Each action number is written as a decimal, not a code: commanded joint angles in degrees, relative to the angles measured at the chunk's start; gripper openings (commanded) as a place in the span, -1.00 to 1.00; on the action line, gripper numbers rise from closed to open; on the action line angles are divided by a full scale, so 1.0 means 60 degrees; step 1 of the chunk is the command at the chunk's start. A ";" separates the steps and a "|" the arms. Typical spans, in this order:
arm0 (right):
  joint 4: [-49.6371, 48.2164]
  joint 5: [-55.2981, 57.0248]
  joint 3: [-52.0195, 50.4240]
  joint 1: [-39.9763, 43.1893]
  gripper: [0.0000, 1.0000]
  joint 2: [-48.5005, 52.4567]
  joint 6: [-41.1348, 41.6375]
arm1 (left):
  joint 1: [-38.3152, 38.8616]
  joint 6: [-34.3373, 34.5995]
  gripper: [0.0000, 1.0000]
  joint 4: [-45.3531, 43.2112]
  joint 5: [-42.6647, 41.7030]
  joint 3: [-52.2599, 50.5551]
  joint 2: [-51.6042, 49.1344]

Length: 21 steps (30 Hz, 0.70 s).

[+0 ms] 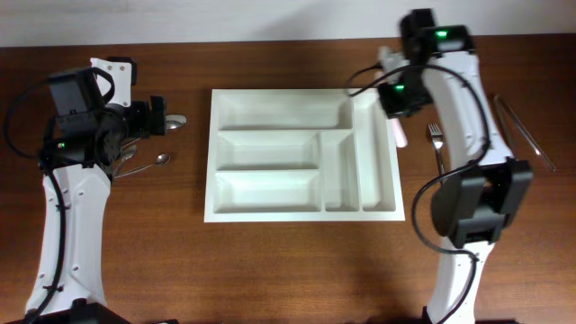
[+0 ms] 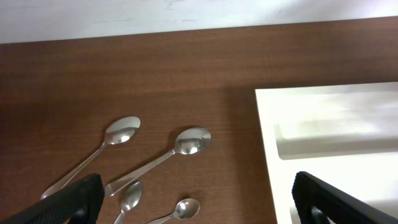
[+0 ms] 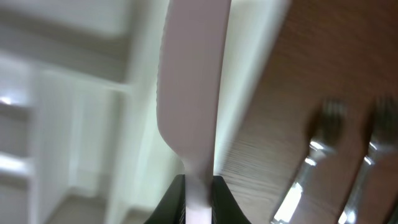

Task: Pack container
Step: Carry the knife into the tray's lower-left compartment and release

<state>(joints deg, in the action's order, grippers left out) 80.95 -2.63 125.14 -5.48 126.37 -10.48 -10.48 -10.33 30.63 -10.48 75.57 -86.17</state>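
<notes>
The container, a white cutlery tray with five compartments, lies in the middle of the table and its compartments look empty. My right gripper is over the tray's far right edge. It is shut on a pale pinkish plastic knife, whose end hangs along the right rim. My left gripper is open and empty over several metal spoons left of the tray. In the left wrist view its fingers straddle two small spoons, with the tray corner at the right.
Two larger spoons lie beyond the left fingers. Forks lie on the wood right of the tray; one shows in the overhead view. A long thin metal utensil lies at the far right.
</notes>
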 commanded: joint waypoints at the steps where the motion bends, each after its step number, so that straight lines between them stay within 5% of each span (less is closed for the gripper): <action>1: 0.0044 -0.0127 0.0255 -0.1206 -0.82 -0.0397 0.0029 | -0.0022 -0.0153 0.98 0.0011 0.0062 0.0215 -0.0102; 21: 0.0047 -0.0510 0.0251 -0.5599 -0.83 -0.0375 -0.2663 | -0.0029 -0.0153 0.98 0.0044 0.0066 0.0215 -0.0102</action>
<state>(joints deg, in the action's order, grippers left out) 81.01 -3.92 125.47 -37.36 126.32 -21.08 -10.48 -10.33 30.68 -10.48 75.57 -86.17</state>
